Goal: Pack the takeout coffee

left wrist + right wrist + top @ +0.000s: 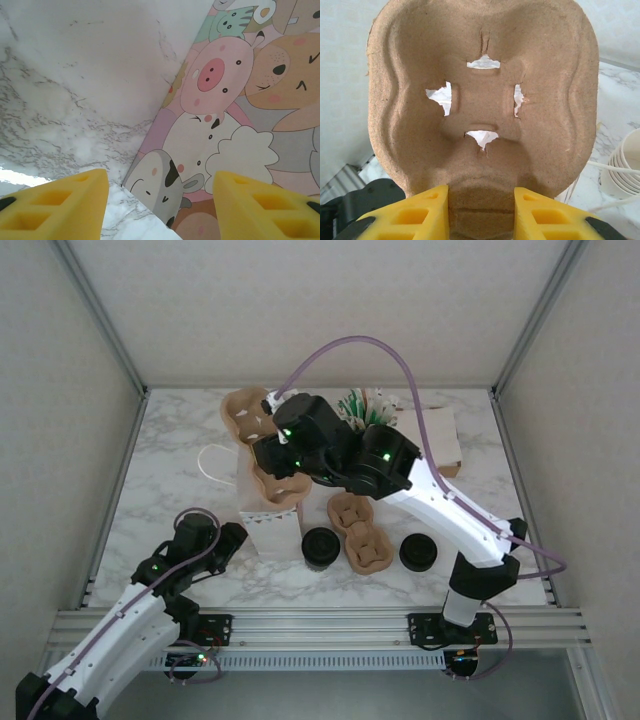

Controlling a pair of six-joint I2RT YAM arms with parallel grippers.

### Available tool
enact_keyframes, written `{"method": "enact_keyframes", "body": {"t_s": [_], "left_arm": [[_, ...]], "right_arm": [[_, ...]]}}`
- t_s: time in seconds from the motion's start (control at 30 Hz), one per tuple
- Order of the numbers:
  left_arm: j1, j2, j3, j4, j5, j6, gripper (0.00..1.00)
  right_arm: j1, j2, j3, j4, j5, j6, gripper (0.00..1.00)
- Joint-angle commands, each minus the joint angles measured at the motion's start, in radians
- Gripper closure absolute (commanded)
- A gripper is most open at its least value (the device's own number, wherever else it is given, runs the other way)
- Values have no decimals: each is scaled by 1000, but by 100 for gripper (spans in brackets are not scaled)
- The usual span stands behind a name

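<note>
Right hand [276, 454] holds a pulp carrier [248, 416] above the bag [270, 532]; left hand [230, 540] sits near the front-left corner of the worktop [170, 480]. Along the front edge, first round [320, 548] beside the bag, second round [418, 552] nearer the right edge, both black-topped: which is the takeout coffee, I cannot tell.
Left wrist: hand [160, 177] part open, empty, facing the bag [240, 125].
Right wrist: hand [479, 196] clamped on the carrier [485, 125].

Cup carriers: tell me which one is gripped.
The pulp cup carrier at the back left, clamped between the right arm's fingers; the other carrier lies free on the table.
</note>
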Motion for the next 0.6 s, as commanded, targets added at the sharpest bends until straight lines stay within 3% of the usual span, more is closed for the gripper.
{"method": "enact_keyframes", "body": {"t_s": [0.0, 0.23, 0.37, 0.57], "left_arm": [[-10, -16, 7, -20, -19, -9, 42], [-9, -19, 34, -53, -26, 3, 43], [-9, -11, 80, -113, -53, 39, 43], [-8, 8, 233, -282, -190, 103, 42]], "right_arm": [[9, 26, 42, 10, 44, 46, 67], [24, 79, 112, 47, 60, 95, 68], [43, 120, 188, -4, 130, 144, 68], [57, 196, 314, -116, 235, 228, 69]]}}
